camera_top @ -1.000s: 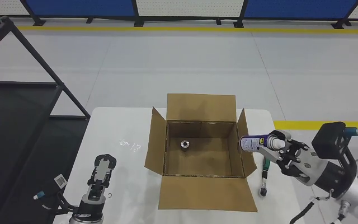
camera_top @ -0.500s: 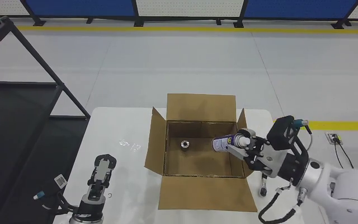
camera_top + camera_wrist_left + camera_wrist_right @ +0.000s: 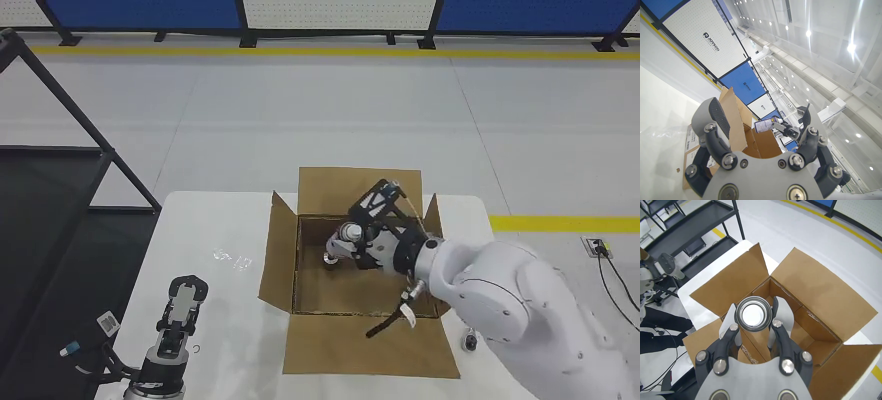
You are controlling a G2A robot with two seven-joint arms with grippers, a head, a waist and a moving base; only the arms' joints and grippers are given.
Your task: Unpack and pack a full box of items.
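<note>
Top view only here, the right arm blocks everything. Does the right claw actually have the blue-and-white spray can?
Observer: Yes. In the right wrist view the right claw is shut on the blue-and-white metal spray can, gripping it on both sides, with its white-capped top facing the camera.
Operator: Down in the box, or up in the air?
Observer: In the air. The left wrist view sees it from the side: the can is held upright over the open brown cardboard box, touching none of its flaps.
</note>
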